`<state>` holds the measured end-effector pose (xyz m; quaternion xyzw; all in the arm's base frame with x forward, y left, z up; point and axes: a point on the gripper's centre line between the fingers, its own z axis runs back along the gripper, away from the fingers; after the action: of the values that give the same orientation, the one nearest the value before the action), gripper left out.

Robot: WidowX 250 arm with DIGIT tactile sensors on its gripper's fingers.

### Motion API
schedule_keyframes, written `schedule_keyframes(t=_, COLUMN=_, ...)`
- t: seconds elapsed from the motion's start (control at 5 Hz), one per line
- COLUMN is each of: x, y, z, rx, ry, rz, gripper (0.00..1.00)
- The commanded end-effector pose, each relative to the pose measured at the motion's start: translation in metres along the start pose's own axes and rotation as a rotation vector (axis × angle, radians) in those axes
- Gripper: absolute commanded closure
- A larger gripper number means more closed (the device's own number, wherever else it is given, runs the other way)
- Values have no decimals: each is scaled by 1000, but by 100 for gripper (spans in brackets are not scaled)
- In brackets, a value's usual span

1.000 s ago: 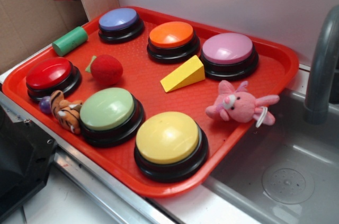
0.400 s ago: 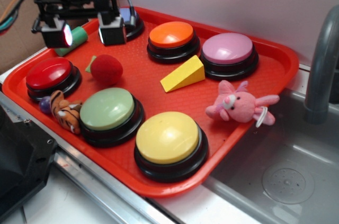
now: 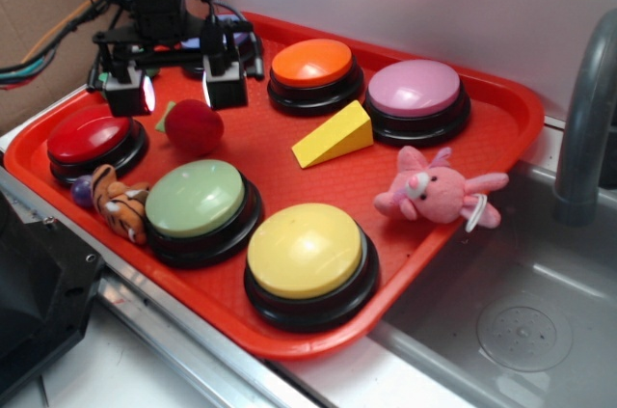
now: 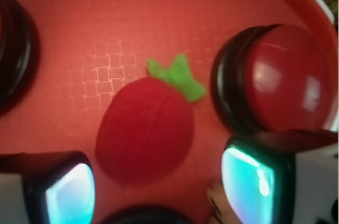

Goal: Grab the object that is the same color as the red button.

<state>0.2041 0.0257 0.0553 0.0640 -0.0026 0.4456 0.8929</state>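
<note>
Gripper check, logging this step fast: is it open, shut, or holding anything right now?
Gripper: open, holding nothing; its fingers hang apart just above and behind the red toy fruit.

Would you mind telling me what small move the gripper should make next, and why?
Probably a short descent. The gripper hangs with jaws open just above and behind the fuzzy red toy fruit, not yet around it. In the wrist view the fruit lies roughly between the fingers, beside the red button.
</note>
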Motion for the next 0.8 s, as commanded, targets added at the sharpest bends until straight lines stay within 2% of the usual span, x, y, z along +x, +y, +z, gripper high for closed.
schedule_keyframes(t=0.0, x=18, y=4, z=-23, rx=-71, ry=29, rz=25, gripper=0)
schedule_keyframes(t=0.2, x=18, y=3, z=-26, rx=-64, ry=19, rz=35, gripper=69)
schedule_keyframes(t=0.4, x=17, y=5, z=-15, rx=-88, ry=4, rz=14, gripper=100)
schedule_keyframes(t=0.6, x=19, y=0, z=13, rx=-78, ry=-21, rz=-183, gripper=100)
